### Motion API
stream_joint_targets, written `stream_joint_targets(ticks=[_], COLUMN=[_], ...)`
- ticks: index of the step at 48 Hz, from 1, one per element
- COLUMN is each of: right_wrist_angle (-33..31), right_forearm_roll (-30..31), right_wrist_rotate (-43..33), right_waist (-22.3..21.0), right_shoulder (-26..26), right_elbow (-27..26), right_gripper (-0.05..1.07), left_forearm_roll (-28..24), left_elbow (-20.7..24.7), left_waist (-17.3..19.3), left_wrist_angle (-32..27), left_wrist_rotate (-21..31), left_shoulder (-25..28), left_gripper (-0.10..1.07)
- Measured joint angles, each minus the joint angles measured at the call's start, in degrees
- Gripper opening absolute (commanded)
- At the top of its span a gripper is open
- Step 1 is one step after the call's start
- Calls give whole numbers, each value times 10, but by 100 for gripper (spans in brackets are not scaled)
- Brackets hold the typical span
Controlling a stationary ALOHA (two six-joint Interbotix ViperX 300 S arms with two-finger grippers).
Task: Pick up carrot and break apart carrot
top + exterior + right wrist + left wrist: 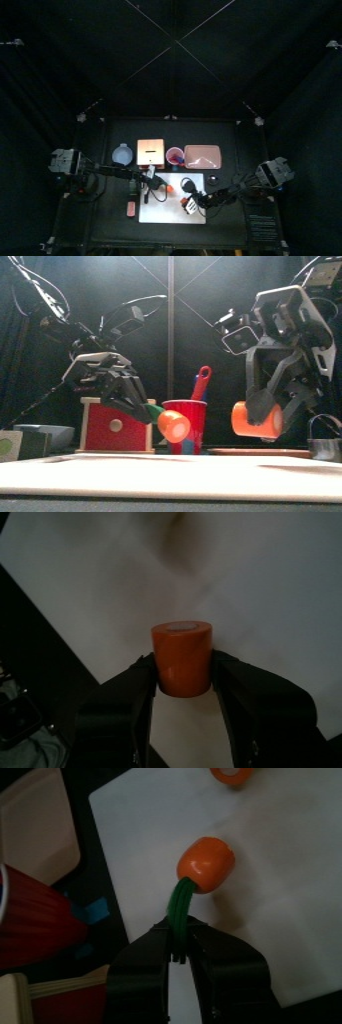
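- Carrot, tip piece (206, 861): rounded orange end with a green stem; the stem runs straight back into the left gripper (178, 938), so the long axis lies in line with the jaws. In the front view this piece (174, 428) hangs low beneath that gripper, above the white board (287, 878).
- Left jaws: narrow, meeting around the stem's end; whether they actually pinch it cannot be told.
- Carrot, body piece (183, 658): stubby orange cylinder, flat pale end facing away from the right gripper (185, 684), its axis along the jaws.
- Right jaws: spread fairly wide, closed on the cylinder's two sides.
- Relation: the two pieces are apart, the cylinder (257, 420) higher, over the board; the carrot appears already split.
- Writing, brands, labels: none readable in any view.
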State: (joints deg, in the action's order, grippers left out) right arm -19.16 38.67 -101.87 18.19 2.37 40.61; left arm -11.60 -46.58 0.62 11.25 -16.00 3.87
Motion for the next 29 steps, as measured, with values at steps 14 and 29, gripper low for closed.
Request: stream_joint_targets(ticks=[14,29], right_wrist_angle=[-14,-20], right_forearm_roll=[0,0], right_wrist_rotate=[0,0], right_waist=[-18,-25], right_shoulder=[6,6], right_elbow=[2,3], right_gripper=[51,52], left_forearm_roll=[29,58], left_elbow=[0,-2], left_waist=[-1,-1], left_wrist_angle=[-1,-43], left_wrist_rotate=[0,0], left_shoulder=[9,9], left_gripper=[60,76])
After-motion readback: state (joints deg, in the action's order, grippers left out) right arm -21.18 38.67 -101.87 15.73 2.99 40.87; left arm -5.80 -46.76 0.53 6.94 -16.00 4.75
